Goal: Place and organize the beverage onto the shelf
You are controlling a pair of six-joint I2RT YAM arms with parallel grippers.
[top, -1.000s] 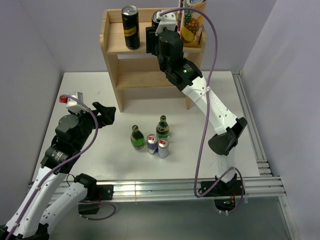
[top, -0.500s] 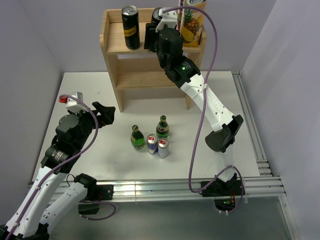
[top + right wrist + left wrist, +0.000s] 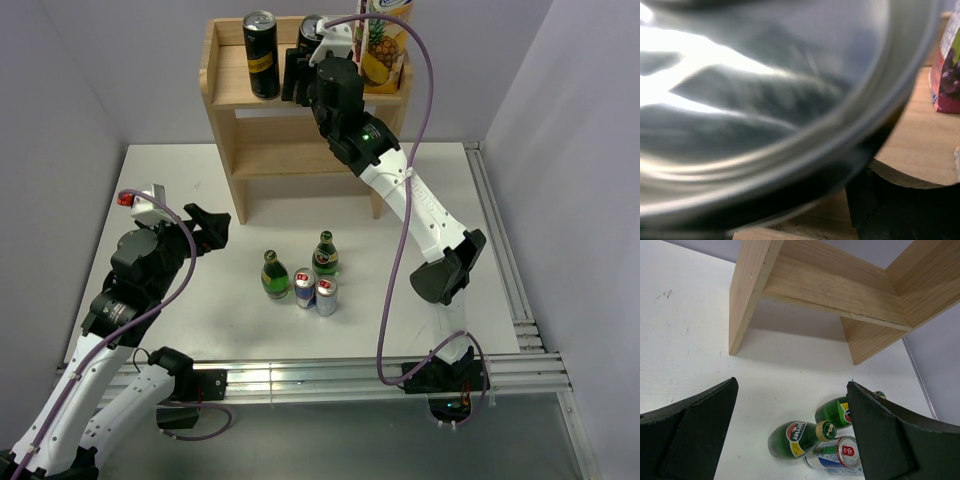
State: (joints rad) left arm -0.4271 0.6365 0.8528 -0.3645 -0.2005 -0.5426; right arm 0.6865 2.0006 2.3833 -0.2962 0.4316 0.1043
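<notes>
Drinks are split. One black can stands on the top tier of the shelf, toward its left. The second black can is up there too, just right of the first, w/ the right claw opening around it from the side as best I can tell. Its silver lid fills the right wrist view, all blur. I can't tell whether its base is down on the wood, since the arm hides it.

Main risks, imo:
- If the claw lets go w/ the base not flat, the tall can probably tips. It may take its twin down, or go off the front edge.
- The slot is tight – the first black can sits on one side and a juice carton on the other. Fingers spreading, or a sloppy pull-back, could shove either one.
- The purple cable loops right past the carton, so a swing of the arm might snag it.

Four drinks wait down on the tabletop: the green bottles and the blue-silver cans, packed close together. Grabbing one risks knocking the rest – glass esp. The left claw hangs spread wide w/ nothing in it, off to the left of that bunch.
</notes>
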